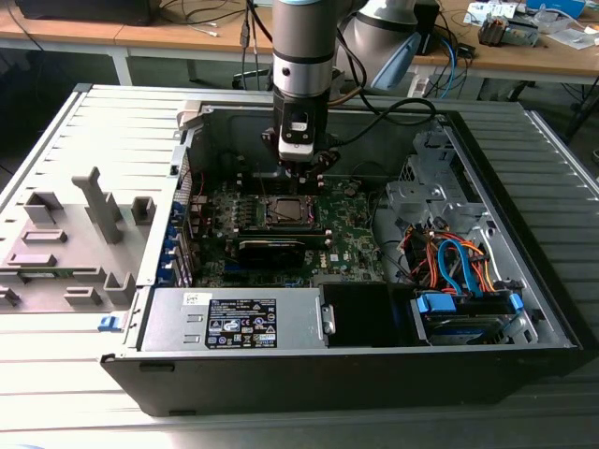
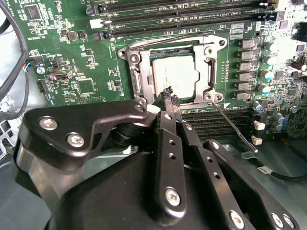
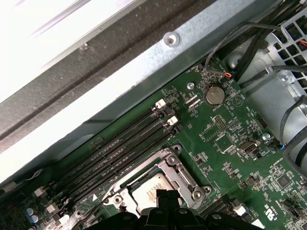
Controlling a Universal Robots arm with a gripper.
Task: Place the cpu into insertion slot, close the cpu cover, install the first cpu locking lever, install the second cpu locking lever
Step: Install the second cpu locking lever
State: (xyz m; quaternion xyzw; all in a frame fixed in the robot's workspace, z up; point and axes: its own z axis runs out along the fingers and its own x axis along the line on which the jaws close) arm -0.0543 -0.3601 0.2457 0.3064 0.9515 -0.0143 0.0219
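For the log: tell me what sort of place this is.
Likely a robotics lab or workshop: an opened computer case lies on a slatted grey table, wooden benches stand behind, and the gripper hangs over the cpu.

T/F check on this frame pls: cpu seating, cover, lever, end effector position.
1. The cpu sits in the insertion slot. True.
2. The cpu cover stands upright and open. False: it lies flat, framing the cpu.
3. The end effector hangs outside the computer case. False: it is inside the computer case, close above the insertion slot's edge.
4. A thin metal lever angles away from one corner of the insertion slot. True.
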